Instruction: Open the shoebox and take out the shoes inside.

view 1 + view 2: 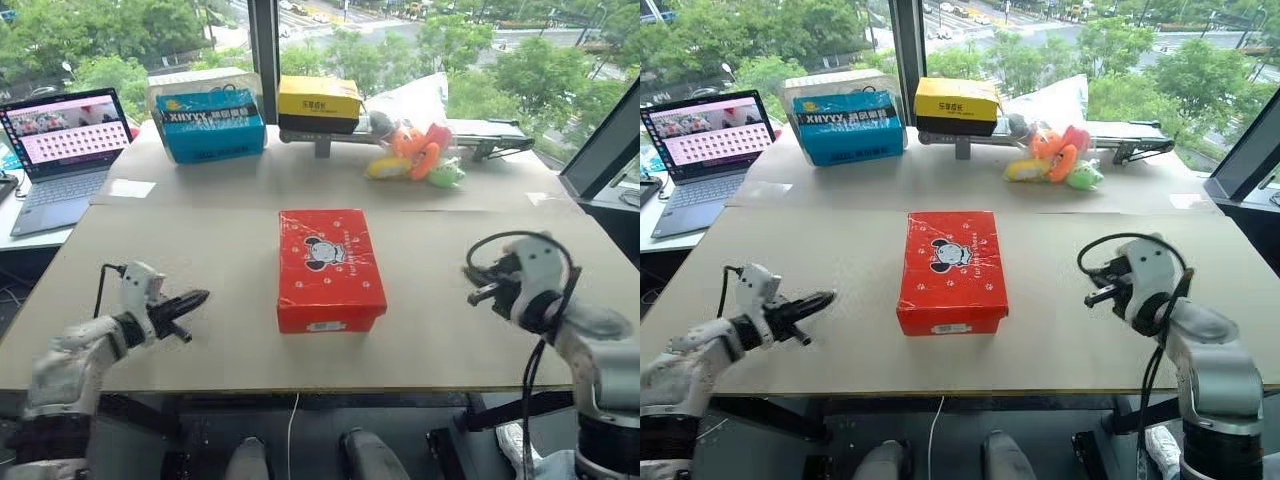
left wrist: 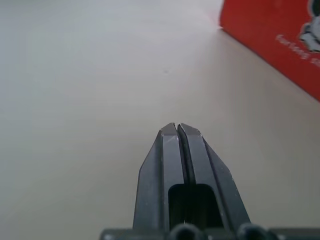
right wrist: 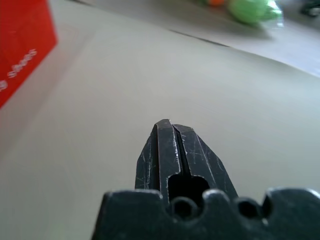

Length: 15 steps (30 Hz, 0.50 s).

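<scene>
Shoebox [image 1: 330,268] lies lid-closed at frame centre on counter [image 1: 230,330]. Left fingers [image 1: 197,298] clenched, empty, lower left, apart from box. Right fingers [image 1: 476,294] clenched, empty, lower right, apart from box.

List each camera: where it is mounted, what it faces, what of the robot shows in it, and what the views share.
Left eye view: on the head, looking forward and down at the table; shows both arms, the left gripper and the right gripper, either side of the closed shoebox.
Right eye view: the same, its stereo twin.
Left wrist view: along its shut fingers toward a shoebox edge.
Right wrist view: along its shut fingers; a shoebox corner beside them.
Shared: shoebox and table.
</scene>
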Tool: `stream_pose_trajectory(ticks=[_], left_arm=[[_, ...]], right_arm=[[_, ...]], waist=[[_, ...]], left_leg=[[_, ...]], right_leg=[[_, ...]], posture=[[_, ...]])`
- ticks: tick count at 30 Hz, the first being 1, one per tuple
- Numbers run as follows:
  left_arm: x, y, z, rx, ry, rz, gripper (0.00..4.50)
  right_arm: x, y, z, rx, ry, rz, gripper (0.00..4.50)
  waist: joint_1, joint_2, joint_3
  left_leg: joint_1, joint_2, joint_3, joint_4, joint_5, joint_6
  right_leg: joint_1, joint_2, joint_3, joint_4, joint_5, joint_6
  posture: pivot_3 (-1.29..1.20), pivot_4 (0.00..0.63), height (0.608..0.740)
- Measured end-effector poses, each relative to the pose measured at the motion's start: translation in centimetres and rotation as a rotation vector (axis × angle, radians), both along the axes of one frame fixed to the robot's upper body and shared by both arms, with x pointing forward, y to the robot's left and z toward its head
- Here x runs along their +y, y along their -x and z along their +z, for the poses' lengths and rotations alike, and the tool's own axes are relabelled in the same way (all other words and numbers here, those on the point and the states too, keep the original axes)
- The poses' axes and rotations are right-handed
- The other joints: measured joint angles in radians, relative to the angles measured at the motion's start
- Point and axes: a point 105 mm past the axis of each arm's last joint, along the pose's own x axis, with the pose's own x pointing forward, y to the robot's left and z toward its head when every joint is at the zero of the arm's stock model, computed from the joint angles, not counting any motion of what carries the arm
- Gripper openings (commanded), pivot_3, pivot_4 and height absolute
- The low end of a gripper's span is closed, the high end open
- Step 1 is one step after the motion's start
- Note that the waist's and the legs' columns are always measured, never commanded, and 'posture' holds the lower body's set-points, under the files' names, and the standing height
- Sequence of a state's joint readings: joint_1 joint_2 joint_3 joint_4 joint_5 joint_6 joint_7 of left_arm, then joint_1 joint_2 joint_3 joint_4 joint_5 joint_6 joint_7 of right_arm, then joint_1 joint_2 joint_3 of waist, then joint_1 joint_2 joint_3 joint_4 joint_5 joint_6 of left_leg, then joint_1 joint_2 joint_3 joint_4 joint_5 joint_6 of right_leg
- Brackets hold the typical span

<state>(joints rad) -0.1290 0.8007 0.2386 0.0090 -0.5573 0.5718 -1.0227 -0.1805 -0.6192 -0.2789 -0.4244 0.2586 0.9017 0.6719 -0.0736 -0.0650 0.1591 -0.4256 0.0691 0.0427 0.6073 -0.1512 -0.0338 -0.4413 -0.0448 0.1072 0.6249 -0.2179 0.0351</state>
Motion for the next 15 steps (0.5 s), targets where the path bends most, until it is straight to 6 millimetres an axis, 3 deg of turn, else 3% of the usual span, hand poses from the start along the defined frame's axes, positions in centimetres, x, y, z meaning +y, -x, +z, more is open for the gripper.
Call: stream_pose_trajectory(ticks=[3, 7, 9, 15], left_arm=[[-0.7, 1.8, 2.1, 0.042, -0.022, -0.177, 0.04], [-1.1, 1.9, 8.5, -0.065, -0.027, -0.311, 0.04], [-1.5, 2.5, 10.6, -0.114, -0.043, -0.369, 0.04], [-2.9, 3.5, 11.8, -0.122, -0.021, -0.456, 0.04]], right_arm=[[0.9, 0.4, -0.9, 0.054, 0.028, 0.113, 0.00], [2.3, 0.0, -0.5, 0.051, 0.041, 0.269, 0.00], [2.9, -0.2, -0.7, 0.054, 0.048, 0.316, 0.00], [3.9, -1.3, -1.9, 0.073, 0.074, 0.421, 0.00]], waist=[[0.002, 0.003, 0.002], [0.006, 0.003, 0.003], [0.003, 0.003, 0.003], [0.003, 0.003, 0.004]], left_leg=[[-0.002, 0.000, 0.000, 0.000, 0.001, 0.002], [-0.005, 0.000, -0.002, 0.002, 0.001, 0.003], [-0.005, 0.000, -0.002, 0.002, 0.001, 0.003], [-0.005, 0.000, -0.002, 0.003, 0.001, 0.003]], right_leg=[[-0.002, -0.001, 0.000, 0.001, -0.005, 0.001], [-0.004, 0.000, -0.002, 0.002, -0.006, 0.002], [-0.002, -0.001, -0.002, 0.001, -0.006, 0.002], [-0.003, 0.000, -0.002, 0.005, -0.006, 0.002]], posture=[[0.00, 0.150, 0.739], [0.00, 0.150, 0.739], [0.00, 0.150, 0.739], [0.00, 0.150, 0.739]])
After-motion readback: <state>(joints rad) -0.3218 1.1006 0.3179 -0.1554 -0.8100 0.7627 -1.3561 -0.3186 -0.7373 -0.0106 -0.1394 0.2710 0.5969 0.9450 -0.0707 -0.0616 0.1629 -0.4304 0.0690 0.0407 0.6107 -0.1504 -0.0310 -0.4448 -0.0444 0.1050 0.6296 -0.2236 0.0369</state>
